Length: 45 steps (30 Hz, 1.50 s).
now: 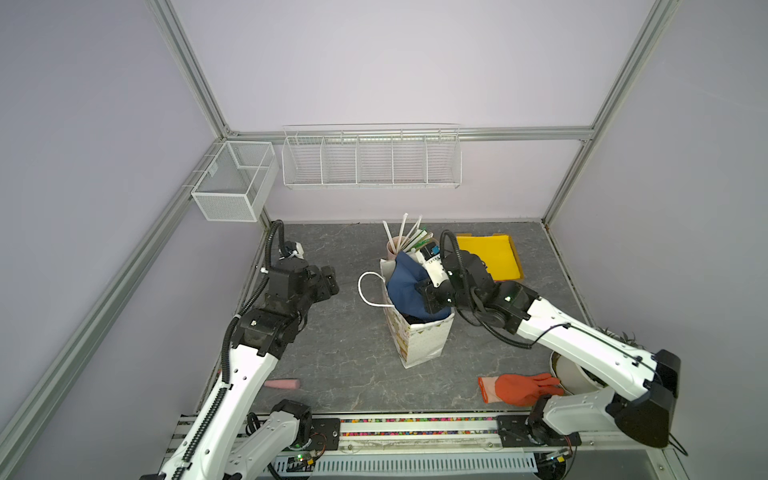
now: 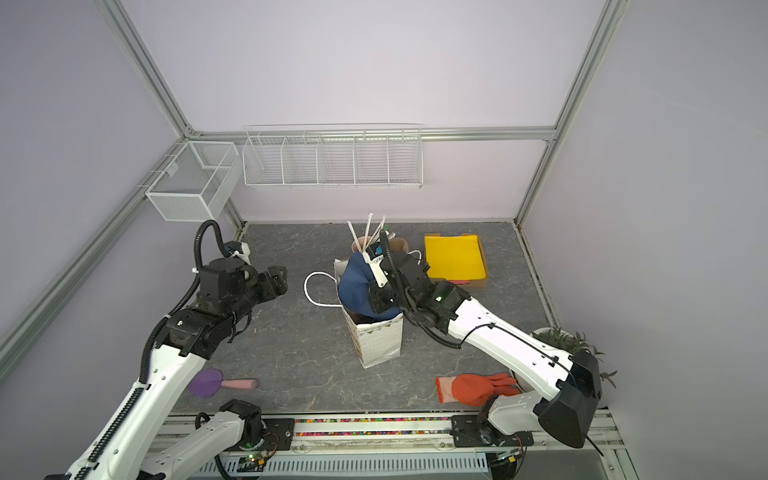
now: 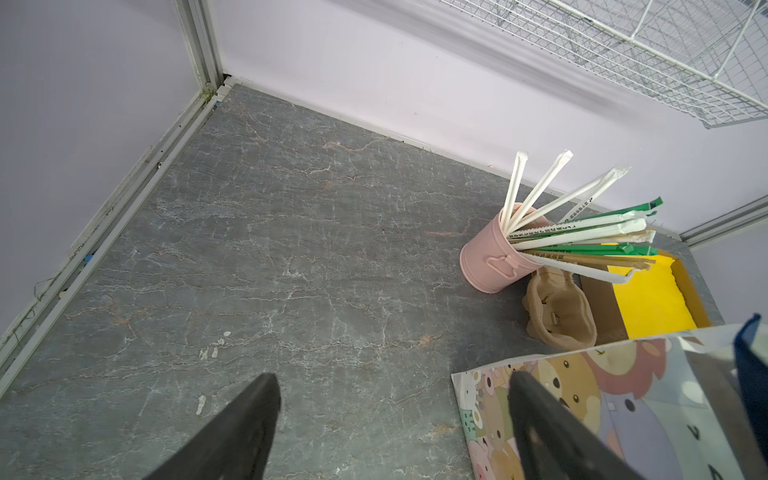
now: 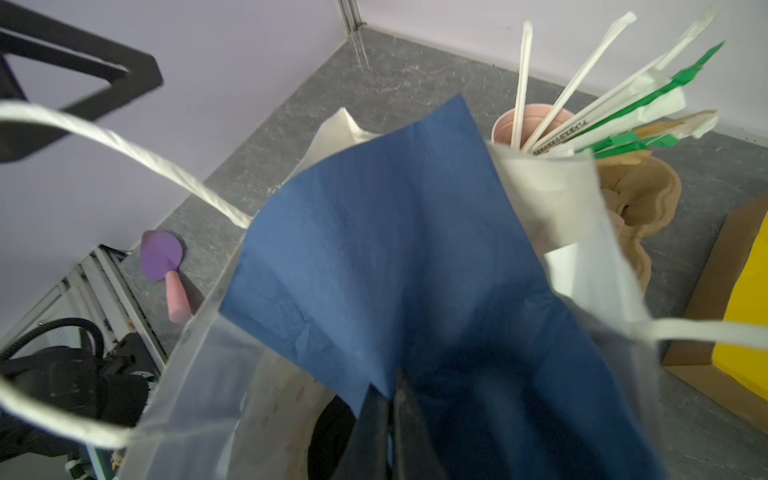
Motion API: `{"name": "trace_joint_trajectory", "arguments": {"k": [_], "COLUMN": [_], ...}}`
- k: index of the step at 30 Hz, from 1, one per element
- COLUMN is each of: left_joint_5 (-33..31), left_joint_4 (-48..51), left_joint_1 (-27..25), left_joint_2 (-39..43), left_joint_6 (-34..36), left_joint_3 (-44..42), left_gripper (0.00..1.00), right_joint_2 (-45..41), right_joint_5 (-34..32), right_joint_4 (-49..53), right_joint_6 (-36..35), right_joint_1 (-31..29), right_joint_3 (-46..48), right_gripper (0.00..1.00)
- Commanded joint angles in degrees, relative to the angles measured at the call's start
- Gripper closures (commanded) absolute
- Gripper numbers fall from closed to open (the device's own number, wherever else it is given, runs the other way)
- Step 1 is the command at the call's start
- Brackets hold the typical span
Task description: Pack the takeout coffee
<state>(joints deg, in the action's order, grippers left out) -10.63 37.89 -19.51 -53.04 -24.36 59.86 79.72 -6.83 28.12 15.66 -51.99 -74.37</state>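
Both top views: the right gripper [image 1: 430, 299] is pinched shut on a creased blue napkin [image 1: 405, 286] over the printed paper bag [image 1: 419, 345]. The left gripper [image 1: 330, 282] stands spread and empty, well apart.

Left wrist: veined grey table [image 3: 291, 249] and a pink metal cup [image 3: 492, 257].

Right wrist alone: the takeout coffee [image 4: 328, 432], a black round lid edge, sits low inside the bag, just beside the closed fingertips.

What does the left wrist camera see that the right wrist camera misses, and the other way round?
Only the left wrist view: the cartoon print on the bag, the wire shelf, the left claw, open. Only the right wrist view: the right claw pinching the blue napkin, the bag's inside, a purple paddle. Both: the pink cup of straws, brown carrier, yellow sheet, a bit of napkin.
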Motion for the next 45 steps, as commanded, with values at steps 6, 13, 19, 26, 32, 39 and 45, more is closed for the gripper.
{"name": "trace_joint_trajectory", "arguments": {"k": [6, 13, 19, 26, 32, 39, 45], "left_joint_5": [-0.7, -0.3, -1.8, -6.8, -12.1, -17.0, -18.8], "left_joint_4": [0.0, 0.7, -0.1, -5.5, -9.8, -21.2, -41.2], "left_joint_1": [0.2, 0.2, 0.2, 0.2, 0.3, 0.2, 0.2], "left_joint_2": [-0.2, -1.3, -0.6, 1.7, 2.2, 5.1, 8.2], "left_joint_6": [0.5, 0.7, 0.5, 0.9, 4.7, 5.7, 15.5], "left_joint_3": [-0.4, 0.0, -0.7, -5.3, -9.5, -19.0, -30.9], "left_gripper": [0.13, 0.13, 0.13, 0.1, 0.07, 0.01, 0.01], "right_joint_2": [4.2, 4.5, -3.0, -23.9, -46.0, -54.1, -35.8], "right_joint_5": [-8.3, -8.4, -11.4, -25.4, -37.3, -36.9, -31.6], "right_joint_4": [14.3, 22.2, 20.4, 8.0, -9.1, -18.5, -32.6], "right_joint_6": [2.6, -1.2, -4.0, -9.5, -10.8, -11.7, -9.6], "right_joint_1": [-1.7, -2.0, -1.1, 4.8, 12.4, 24.6, 36.1], "right_joint_3": [-9.0, -23.0, -21.6, -2.2, 24.5, 44.4, 49.1], "right_gripper": [0.77, 0.52, 0.42, 0.03, 0.11, 0.11, 0.11]}}
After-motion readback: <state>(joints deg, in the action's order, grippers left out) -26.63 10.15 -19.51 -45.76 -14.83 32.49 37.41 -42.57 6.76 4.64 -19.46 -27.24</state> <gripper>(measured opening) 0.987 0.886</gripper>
